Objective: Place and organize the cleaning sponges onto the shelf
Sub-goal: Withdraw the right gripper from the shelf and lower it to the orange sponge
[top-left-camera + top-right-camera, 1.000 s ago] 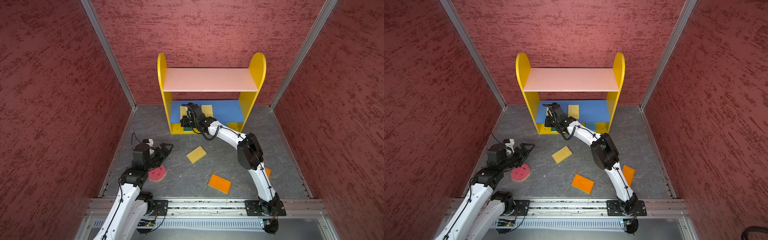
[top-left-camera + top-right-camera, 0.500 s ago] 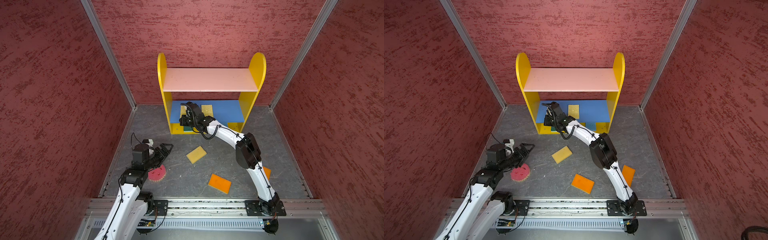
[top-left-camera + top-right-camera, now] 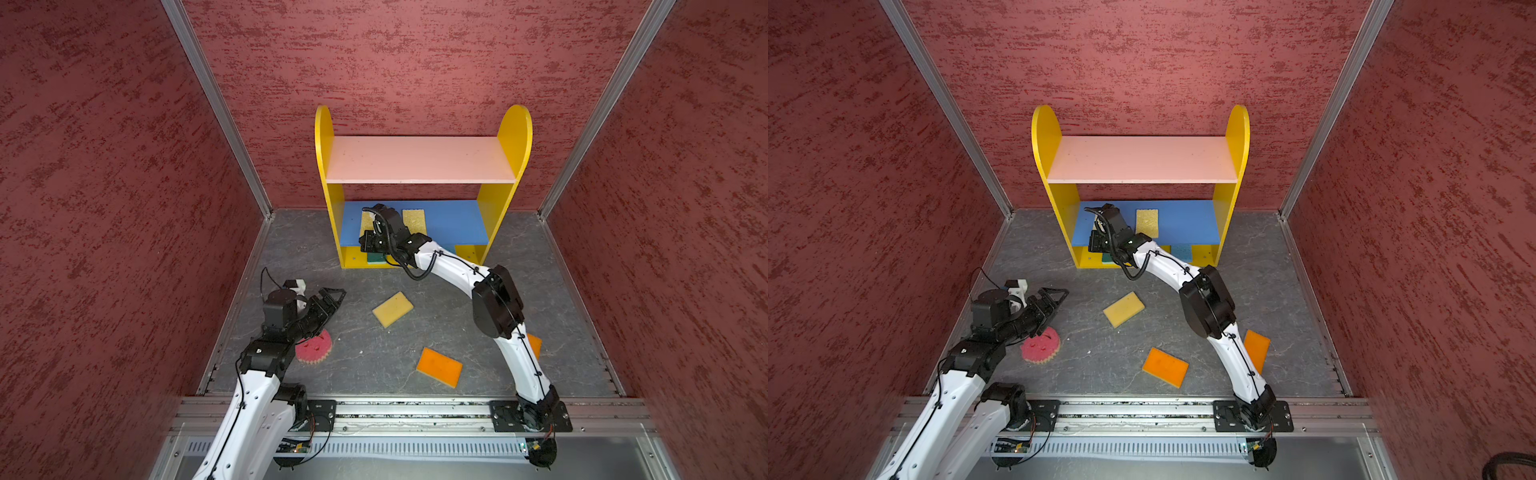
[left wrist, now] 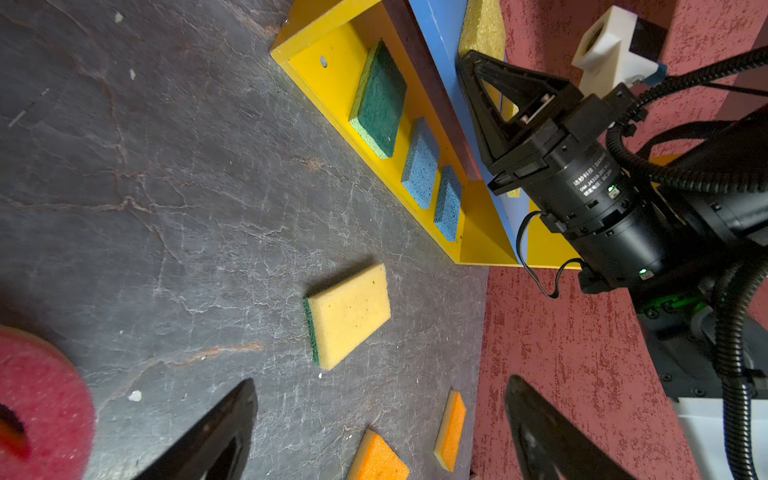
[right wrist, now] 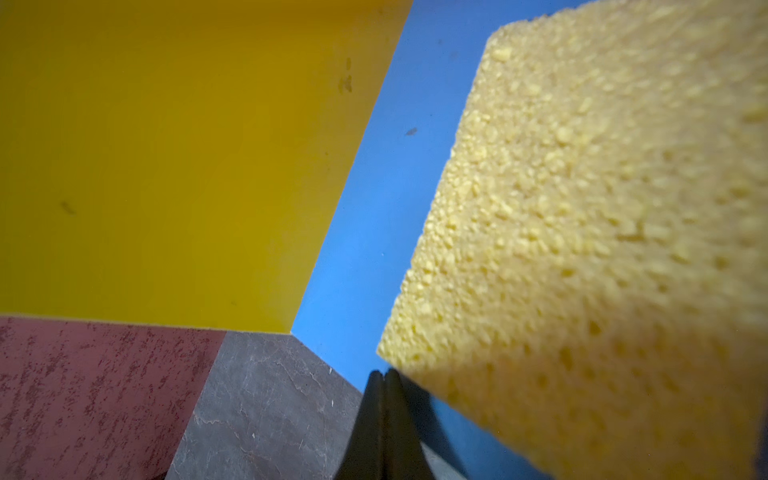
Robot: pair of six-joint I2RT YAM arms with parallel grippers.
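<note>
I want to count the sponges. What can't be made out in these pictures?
- Rightmost orange foam sponge: both top views, partly behind white right arm.
- Round pink-red foam sponge: left arm covers part; left wrist view's edge crops it.
- Pale yellow foam sponge: right wrist view, blurred.

Our right gripper [image 3: 1106,210] reaches into the shelf [image 3: 1042,137], over its blue middle board [image 3: 1192,224]. A pale yellow sponge [image 3: 1147,222] lies flat on that board, just beside the jaws. Below them, on the yellow base [image 3: 1088,259], we see the edges of a green sponge [image 3: 1106,258] and a blue sponge [image 3: 1181,251].

Our left gripper [image 3: 1061,297] hangs over the grey floor [image 3: 1084,374]. A yellow sponge [image 3: 1123,308] lies ahead of its jaws, and the pink-red scalloped sponge [image 3: 1041,345] sits behind them, partly under the wrist. Farther beyond the jaws lie an orange sponge [image 3: 1165,367] and a second orange sponge [image 3: 1258,347], partly behind our right arm [image 3: 1204,303].
</note>
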